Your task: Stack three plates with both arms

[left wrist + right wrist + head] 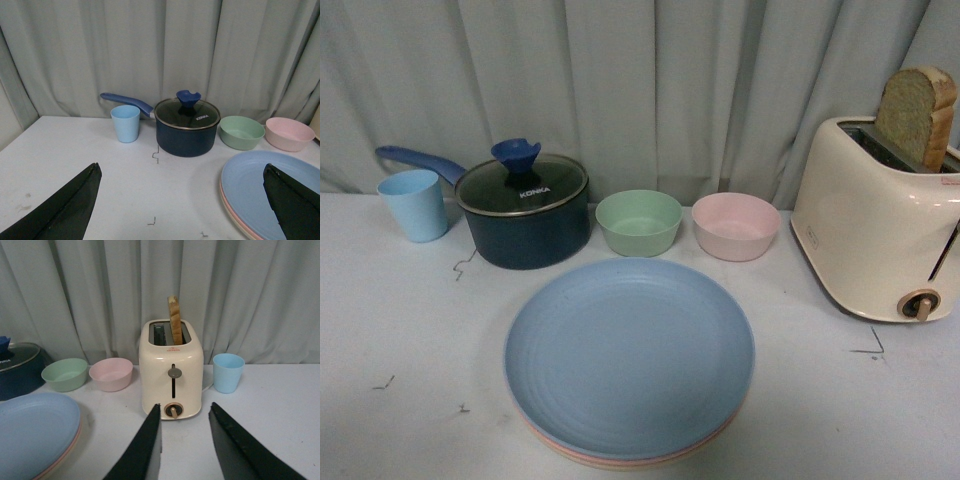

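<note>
At bench (400, 330) centre in the front view, the blue plate (629, 355) tops the stack, pink and cream rims showing beneath; neither arm appears. From the left wrist, the left gripper (182, 200) stands wide apart, empty, the stack (272, 192) beside one finger. From the right wrist, the right gripper (185, 440) is parted, empty, facing the toaster (171, 371). Plates judged stiff, light, smooth; best held at the rim.
</note>
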Tool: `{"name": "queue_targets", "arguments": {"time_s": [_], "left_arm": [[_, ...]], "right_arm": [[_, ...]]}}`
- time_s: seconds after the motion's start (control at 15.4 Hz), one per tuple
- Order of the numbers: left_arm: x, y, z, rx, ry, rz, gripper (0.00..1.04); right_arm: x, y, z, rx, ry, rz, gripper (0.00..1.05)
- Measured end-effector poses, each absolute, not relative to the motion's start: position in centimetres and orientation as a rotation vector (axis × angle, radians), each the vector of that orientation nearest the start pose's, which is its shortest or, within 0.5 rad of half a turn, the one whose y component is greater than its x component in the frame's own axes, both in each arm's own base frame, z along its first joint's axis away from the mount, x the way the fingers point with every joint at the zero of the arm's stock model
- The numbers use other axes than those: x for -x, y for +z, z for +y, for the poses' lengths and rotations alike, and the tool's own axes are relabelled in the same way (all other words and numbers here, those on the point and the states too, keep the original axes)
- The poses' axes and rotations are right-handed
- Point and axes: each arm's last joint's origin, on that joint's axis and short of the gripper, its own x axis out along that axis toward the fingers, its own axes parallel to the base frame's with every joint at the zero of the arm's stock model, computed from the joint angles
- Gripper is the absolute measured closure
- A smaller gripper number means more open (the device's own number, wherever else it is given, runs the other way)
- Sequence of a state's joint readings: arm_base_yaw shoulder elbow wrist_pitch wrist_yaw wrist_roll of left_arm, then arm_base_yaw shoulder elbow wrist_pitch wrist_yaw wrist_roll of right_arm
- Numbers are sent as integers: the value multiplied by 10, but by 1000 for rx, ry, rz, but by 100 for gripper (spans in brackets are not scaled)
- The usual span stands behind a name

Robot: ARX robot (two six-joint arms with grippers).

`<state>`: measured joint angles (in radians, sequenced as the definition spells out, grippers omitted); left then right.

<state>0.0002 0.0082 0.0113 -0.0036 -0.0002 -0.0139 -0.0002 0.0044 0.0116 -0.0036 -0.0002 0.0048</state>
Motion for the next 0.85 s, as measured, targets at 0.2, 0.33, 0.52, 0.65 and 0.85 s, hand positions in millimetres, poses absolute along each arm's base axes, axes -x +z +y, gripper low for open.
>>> {"name": "queue_targets", "arguments": {"time_s": [0.2,0.33,0.52,0.65,0.85], "left_arm": [[-98,166,0,14,0,1,7],[-98,166,0,14,0,0,7],[-98,166,0,14,0,1,7],[-98,166,0,14,0,1,7],[-98,166,0,14,0,1,7]], "right_arm": [[-97,167,0,-5,0,-4,39],[-97,167,0,-5,0,-3,14],[-97,167,0,-5,0,-3,6],[-97,167,0,-5,0,-4,6],[-97,167,0,-5,0,-3,6]]}}
